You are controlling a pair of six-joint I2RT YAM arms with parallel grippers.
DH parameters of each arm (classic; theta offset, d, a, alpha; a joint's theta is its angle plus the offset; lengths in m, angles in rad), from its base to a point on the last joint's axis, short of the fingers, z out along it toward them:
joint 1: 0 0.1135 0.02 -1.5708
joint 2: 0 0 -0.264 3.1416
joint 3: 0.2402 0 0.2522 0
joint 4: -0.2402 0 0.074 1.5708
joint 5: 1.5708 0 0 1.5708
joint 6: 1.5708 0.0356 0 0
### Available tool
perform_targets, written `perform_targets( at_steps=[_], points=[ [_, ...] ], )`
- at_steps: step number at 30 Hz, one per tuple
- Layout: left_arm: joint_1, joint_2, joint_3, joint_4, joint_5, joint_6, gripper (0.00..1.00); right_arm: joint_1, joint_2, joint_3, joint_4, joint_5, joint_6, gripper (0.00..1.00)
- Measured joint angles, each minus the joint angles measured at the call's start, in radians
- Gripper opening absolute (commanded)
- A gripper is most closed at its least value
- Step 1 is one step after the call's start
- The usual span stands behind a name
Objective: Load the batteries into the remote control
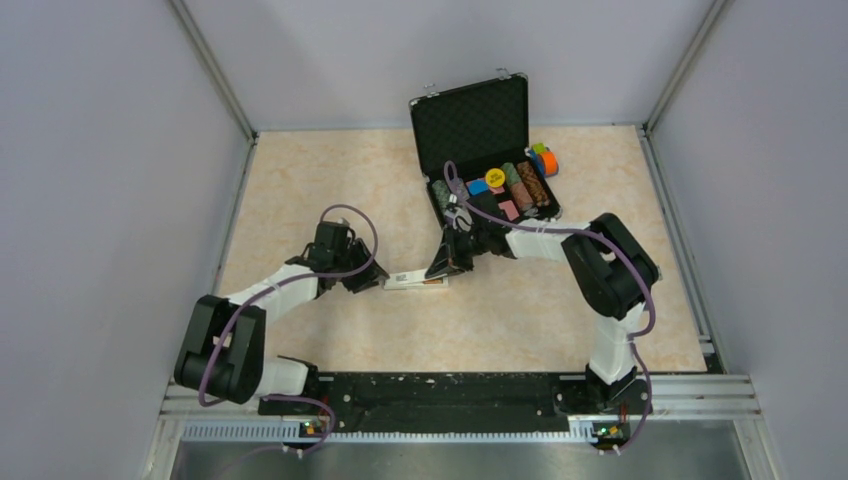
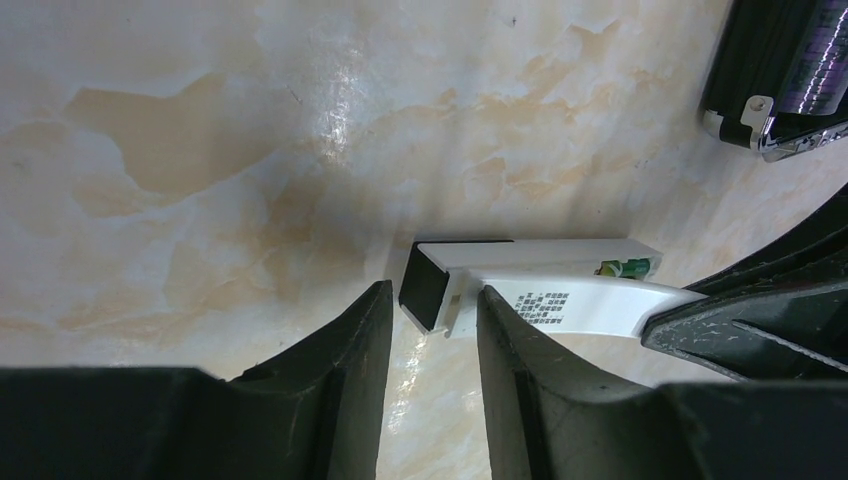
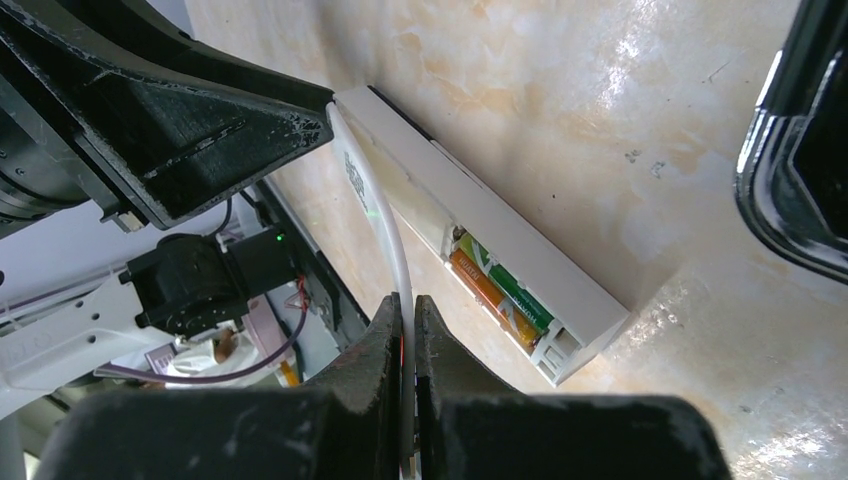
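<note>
Sitting inside remote control (image 3: 500, 222): both batteries (image 3: 505, 297)

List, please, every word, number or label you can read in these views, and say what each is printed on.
No text here can be quoted; every marking is illegible.
Cover: a dark printed block, too blurred to read.
Orange battery: print along its side, too small to read.
Green battery: yellow markings, not legible.
Yellow chip: a dark mark, too small to read.
</note>
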State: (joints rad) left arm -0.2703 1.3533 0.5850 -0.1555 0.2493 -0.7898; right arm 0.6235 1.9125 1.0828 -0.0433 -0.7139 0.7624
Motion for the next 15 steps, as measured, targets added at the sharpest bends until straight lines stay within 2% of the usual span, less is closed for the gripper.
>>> perform_targets(
  at_steps=[15],
  points=[
    [0.001, 0.013, 0.001, 0.013, 0.01, 0.009, 0.4, 0.021, 0.009, 0.013, 0.0, 0.033, 0.008, 0.0]
  ],
)
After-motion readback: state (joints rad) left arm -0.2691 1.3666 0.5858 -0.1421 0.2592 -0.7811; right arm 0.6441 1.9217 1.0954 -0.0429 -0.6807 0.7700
